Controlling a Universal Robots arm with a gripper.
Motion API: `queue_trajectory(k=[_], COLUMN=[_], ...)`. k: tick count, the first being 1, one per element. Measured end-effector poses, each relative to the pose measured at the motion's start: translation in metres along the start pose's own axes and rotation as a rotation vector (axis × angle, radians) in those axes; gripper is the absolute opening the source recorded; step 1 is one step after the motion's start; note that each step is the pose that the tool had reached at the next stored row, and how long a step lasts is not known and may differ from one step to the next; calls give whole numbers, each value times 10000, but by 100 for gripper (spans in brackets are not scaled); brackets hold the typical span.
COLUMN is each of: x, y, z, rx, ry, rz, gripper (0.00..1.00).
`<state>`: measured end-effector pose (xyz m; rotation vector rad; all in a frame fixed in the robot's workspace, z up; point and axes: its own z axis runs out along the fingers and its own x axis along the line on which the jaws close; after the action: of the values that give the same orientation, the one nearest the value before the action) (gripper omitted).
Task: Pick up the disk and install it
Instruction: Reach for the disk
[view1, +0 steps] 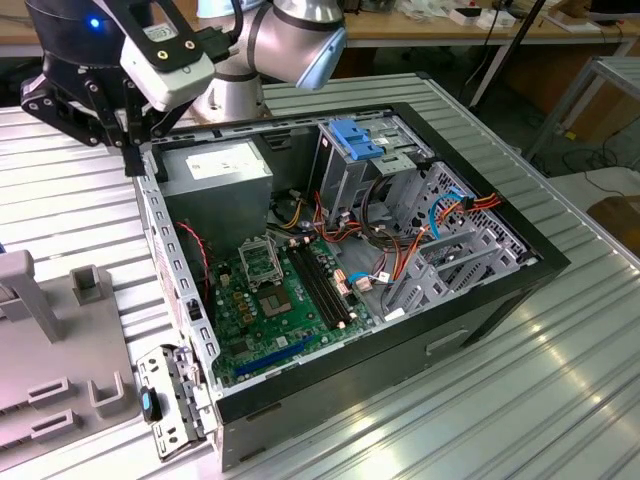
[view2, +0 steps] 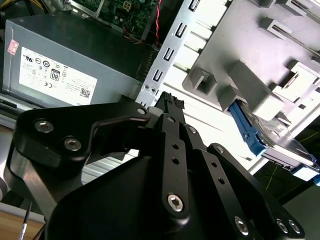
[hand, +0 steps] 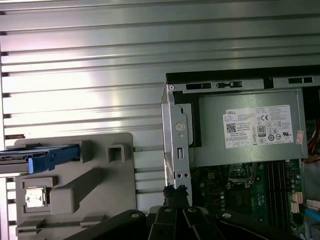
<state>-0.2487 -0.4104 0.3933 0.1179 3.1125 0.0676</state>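
One tool (view2: 170, 102) to report: its fingers appear pressed together and pinch nothing (both wrist views agree). It hangs above the rear corner of the open computer case (view1: 540, 268), just beside the power supply (hand: 250, 127). We find the disk (hand: 40, 157) outside the case, slotted into the grey fixture (hand: 75, 195) on the ribbed tabletop (hand: 100, 50) and well apart from the tool. We judge it is parked there so that its blue rail stays exposed for a clean grasp. At the case's opposite end stands the drive cage (view1: 360, 140) with its blue top. Pickup is not yet begun.
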Motion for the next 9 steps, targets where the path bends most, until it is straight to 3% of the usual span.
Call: queue_trajectory(k=[9], x=[130], y=[-25], z=[-4], rx=[0], ry=[0], rz=[1], gripper=[11])
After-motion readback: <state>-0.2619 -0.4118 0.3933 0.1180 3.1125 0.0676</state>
